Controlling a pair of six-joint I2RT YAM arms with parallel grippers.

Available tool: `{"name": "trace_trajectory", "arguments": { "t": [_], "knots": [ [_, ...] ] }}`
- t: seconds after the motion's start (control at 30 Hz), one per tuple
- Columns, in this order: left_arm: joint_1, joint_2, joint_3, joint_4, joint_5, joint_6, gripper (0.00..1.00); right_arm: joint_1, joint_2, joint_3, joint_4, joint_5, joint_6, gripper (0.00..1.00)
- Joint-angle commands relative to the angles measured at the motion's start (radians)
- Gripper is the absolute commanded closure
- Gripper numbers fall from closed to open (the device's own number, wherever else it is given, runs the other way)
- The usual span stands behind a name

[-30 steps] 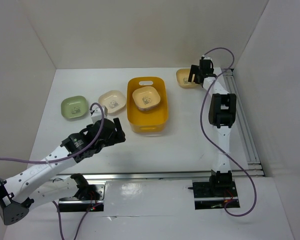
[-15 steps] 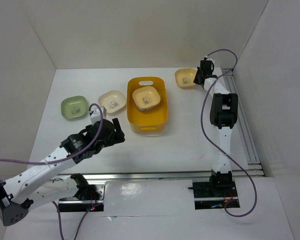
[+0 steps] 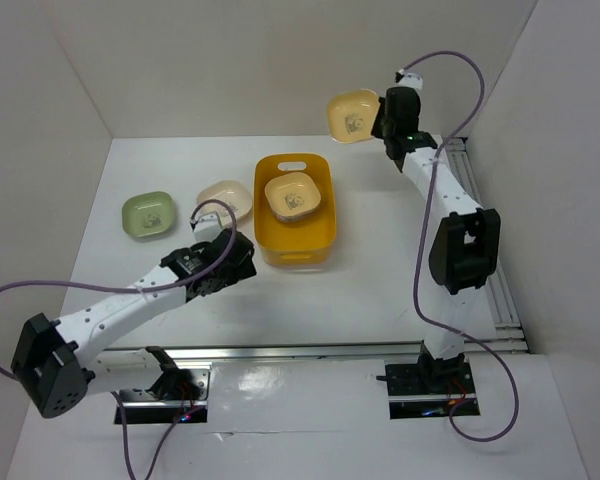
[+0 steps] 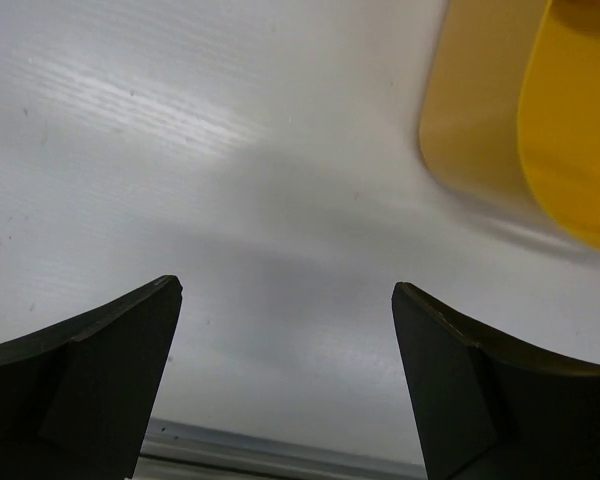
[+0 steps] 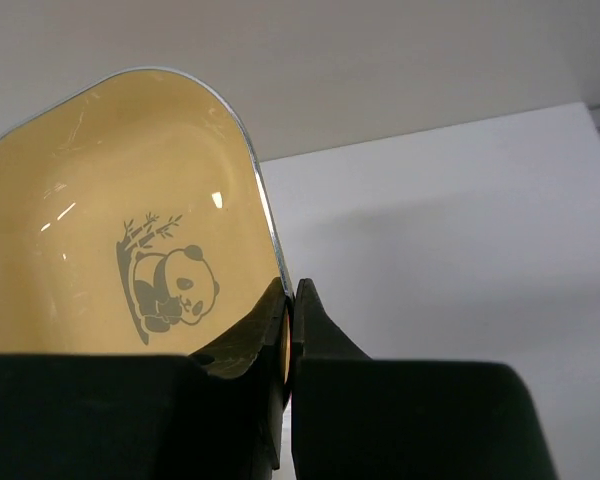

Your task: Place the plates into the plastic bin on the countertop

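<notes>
White countertop with a bin and two plates

The white countertop [image 3: 370, 270] carries an orange-yellow plastic bin [image 3: 296, 256] near its middle, long side running front to back. To the bin's left lie a cream plate [image 3: 223, 193], just beside it, and a pale green plate [image 3: 147, 215] farther left, the two plates apart. A metal rail [image 3: 310, 350] runs along the near edge, and another [image 3: 487, 250] along the right edge.

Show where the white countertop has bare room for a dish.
Free: white countertop between the orange-yellow plastic bin and the right arm. Crowded: left of the bin, with the cream rounded dish, the pale green dish and the left gripper.
</notes>
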Motion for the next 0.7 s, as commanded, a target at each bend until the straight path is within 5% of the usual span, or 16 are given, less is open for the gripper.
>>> {"name": "trace_trajectory", "arguments": {
  "t": [0.0, 0.37, 0.67],
  "knots": [
    [0.080, 0.073, 0.123, 0.057, -0.016, 0.007, 0.00, 0.088, -0.035, -0.009, -0.028, 0.001, -0.012, 1.00],
    [0.374, 0.280, 0.317, 0.128, 0.090, 0.101, 0.00, 0.359, -0.067, -0.124, 0.012, 0.090, 0.029, 1.00],
    [0.484, 0.369, 0.358, 0.174, 0.150, 0.162, 0.00, 0.369, 0.006, -0.078, 0.003, 0.110, -0.010, 1.00]
  ]
}}
